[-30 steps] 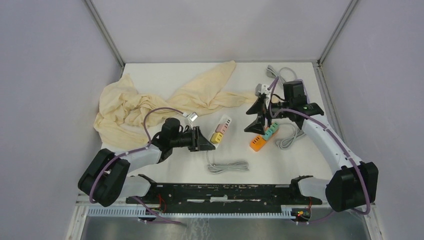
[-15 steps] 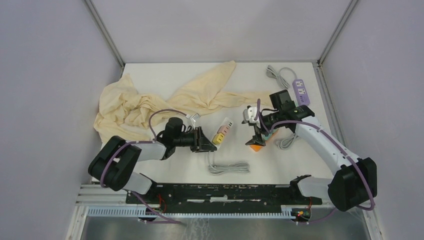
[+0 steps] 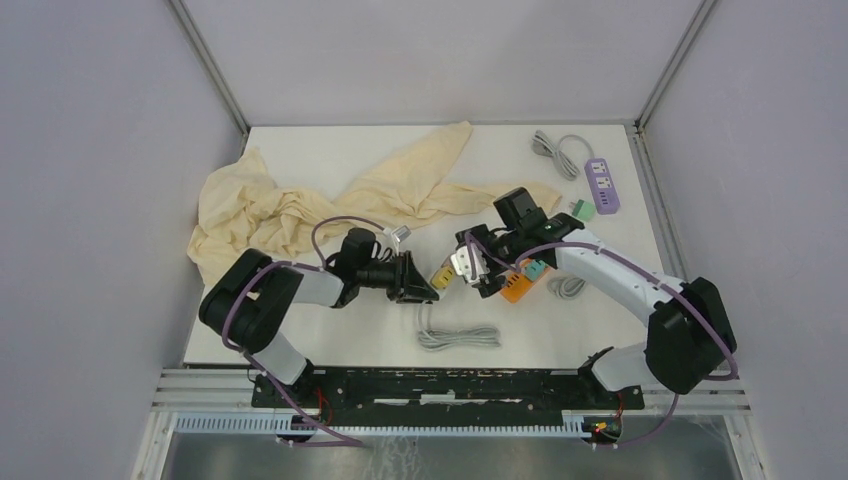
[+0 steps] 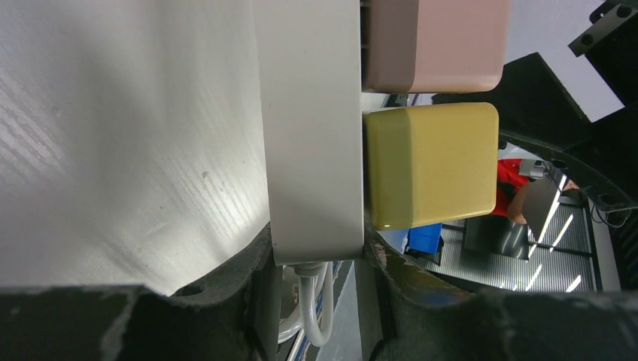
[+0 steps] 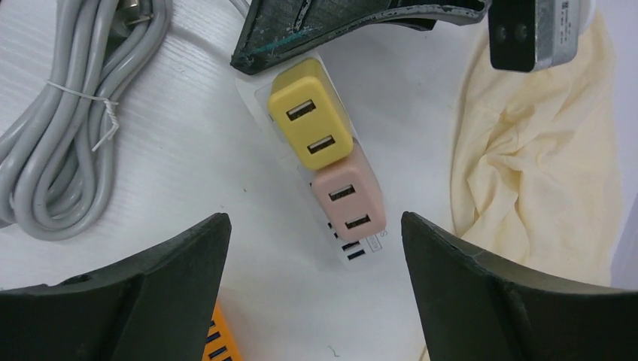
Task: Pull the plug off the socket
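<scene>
A white socket strip point(image 5: 353, 252) is held up off the table with a yellow plug point(image 5: 310, 124) and a pink plug point(image 5: 347, 201) side by side in it. My left gripper point(image 4: 316, 256) is shut on the strip's cable end, one finger against the socket face and the other against the back. In the left wrist view the yellow plug point(image 4: 429, 165) and pink plug point(image 4: 432, 45) stick out of the strip point(image 4: 312, 128) sideways. My right gripper point(image 5: 312, 222) hangs open above the strip, its fingers apart on either side of the pink plug and touching nothing point(image 3: 472, 268).
An orange strip point(image 3: 515, 290) with a teal plug point(image 3: 535, 270) lies just right of the right gripper. A bundled grey cable point(image 3: 457, 336) lies toward the near edge. A yellow cloth point(image 3: 280, 210) covers the back left. A purple strip point(image 3: 600, 185) and green plug point(image 3: 578, 208) sit at the back right.
The right arm has swung left from the orange strip to above the white strip, jaws still open. The left gripper has kept its hold and shifted slightly right.
</scene>
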You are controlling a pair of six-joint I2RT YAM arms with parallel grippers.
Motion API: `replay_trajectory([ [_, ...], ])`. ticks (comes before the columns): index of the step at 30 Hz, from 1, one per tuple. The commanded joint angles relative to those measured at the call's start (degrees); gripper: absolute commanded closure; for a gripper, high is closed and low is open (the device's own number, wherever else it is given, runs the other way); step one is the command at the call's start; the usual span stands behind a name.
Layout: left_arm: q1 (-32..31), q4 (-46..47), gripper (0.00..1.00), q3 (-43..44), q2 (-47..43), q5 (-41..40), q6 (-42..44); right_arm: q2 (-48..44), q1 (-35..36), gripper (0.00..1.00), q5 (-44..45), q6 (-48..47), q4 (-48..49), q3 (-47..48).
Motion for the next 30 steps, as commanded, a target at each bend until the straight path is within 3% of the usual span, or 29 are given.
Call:
replay_trajectory([
  [1, -0.12, 3.67, 0.97, 2.84, 0.21, 4.56, 0.92, 2.39, 2.75, 0.12, 4.86, -2.05, 4.98, 2.5],
  [6, -1.29, 3.4, 0.97, 3.45, 1.42, 5.17, 1.4, 4.36, 3.62, 0.2, 8.05, -1.62, 8.27, 2.31],
  [17, -1.75, 2.18, 0.95, 4.2, 1.8, 5.49, 2.22, 6.23, 5.06, 0.59, 12.99, -6.35, 8.54, 1.42],
  [19, -1.74, 1.9, 0.85, 4.26, 1.66, 5.12, 2.25, 5.77, 5.15, 0.65, 11.82, -6.97, 7.89, 1.01],
  [25, -1.77, -4.19, 0.42, 4.72, -1.61, 0.56, 4.97, 5.45, 5.31, 0.77, 11.33, -7.33, 6.57, 0.53],
  [30, -1.47, -11.22, 0.31, 4.47, -7.15, -5.6, 8.58, 6.58, 5.08, 0.81, 12.66, -4.32, 3.42, 2.4],
])
